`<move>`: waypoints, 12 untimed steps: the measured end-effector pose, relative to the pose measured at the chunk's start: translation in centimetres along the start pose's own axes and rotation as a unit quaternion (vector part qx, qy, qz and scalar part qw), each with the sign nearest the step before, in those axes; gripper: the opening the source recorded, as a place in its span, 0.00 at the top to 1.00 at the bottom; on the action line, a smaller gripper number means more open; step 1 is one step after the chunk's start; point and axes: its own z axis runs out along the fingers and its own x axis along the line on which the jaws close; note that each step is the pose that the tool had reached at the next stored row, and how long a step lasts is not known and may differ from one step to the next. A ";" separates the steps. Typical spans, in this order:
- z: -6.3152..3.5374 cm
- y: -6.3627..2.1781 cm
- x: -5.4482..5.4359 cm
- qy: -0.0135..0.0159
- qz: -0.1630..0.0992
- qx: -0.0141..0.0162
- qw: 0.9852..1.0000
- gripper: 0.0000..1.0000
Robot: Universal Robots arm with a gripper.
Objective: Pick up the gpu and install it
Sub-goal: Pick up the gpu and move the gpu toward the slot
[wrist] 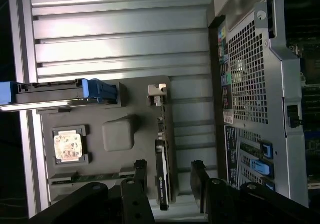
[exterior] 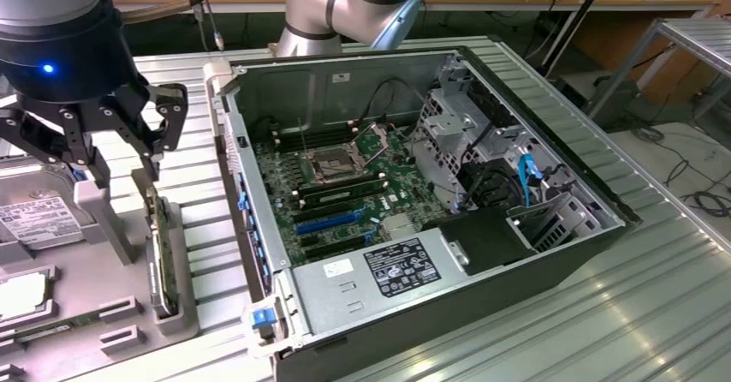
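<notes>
Hovering with fingers (wrist: 198, 176) spread wide above the gpu (wrist: 162, 176), which stands on edge in the gray tray (wrist: 117, 134), at the exterior view's left of the computer case (exterior: 457, 185). The card looks closer to one finger, so closing might shove it sideways or tip it.

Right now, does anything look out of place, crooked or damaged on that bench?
Nothing stands out. The gpu stands on edge in its slot in the grey tray, the open gripper is above it, and the computer case lies open, nothing spilled.
</notes>
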 end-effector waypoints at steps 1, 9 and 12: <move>0.06 0.00 0.0 0.000 0.000 0.000 1.000 0.52; 0.37 -0.02 0.0 0.000 0.000 0.000 1.000 0.52; 0.40 -0.02 0.0 0.000 0.000 0.000 1.000 0.52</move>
